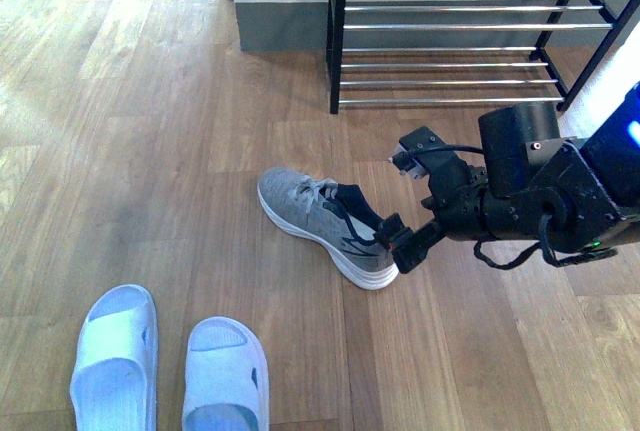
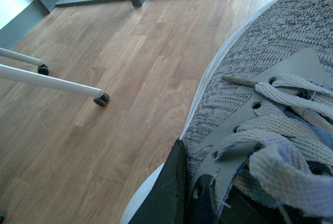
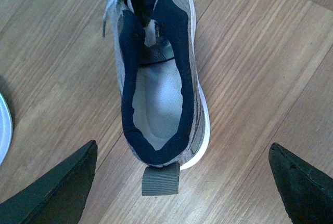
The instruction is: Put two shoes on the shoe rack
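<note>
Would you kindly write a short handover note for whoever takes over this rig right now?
Right gripper: open, fingers astride the heel of the first shoe, not touching it. That shoe lies on the floor, short of the shoe rack.
Left gripper: one finger shows, against the second shoe, which fills the right half of its view. Grip cannot be confirmed.
Done: nothing; no shoe on the rack tiers in view.
Left: close on the heel, lift, and set both shoes on the rack.
</note>
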Controlling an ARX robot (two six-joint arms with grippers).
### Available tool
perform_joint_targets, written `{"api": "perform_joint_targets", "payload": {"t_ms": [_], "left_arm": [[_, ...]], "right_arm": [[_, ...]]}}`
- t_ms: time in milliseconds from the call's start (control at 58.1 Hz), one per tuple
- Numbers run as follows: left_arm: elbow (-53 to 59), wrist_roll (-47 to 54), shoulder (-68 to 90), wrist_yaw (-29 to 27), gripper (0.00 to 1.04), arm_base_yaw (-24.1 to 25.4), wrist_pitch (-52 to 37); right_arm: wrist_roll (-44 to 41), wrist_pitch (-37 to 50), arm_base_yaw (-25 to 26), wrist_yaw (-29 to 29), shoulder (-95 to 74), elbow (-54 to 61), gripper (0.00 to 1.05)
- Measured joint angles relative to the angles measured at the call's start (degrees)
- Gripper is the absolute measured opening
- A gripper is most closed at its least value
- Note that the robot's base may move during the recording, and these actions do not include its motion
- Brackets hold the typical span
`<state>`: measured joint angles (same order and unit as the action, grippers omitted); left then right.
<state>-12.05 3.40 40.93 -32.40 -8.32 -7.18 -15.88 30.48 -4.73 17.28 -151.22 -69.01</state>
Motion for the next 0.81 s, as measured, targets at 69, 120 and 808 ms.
{"api": "perform_joint_targets", "payload": {"t_ms": [69,120,808], "left_arm": [[0.00,0.00,0.00,0.00,0.02,0.00,0.00],[0.00,0.02,0.00,0.02,0.02,0.00,0.00],[0.00,0.02,0.00,0.00,0.02,0.00,0.00]], "right_arm": [[1.44,-0.63,-0.11,-0.13,-1.11,-0.63,0.95],[2.08,-0.63,-0.28,-0.57,-1.90,-1.20,0.95],[-3.43,2.03,0.26,-1.29,2.80,4.33,0.95]]}}
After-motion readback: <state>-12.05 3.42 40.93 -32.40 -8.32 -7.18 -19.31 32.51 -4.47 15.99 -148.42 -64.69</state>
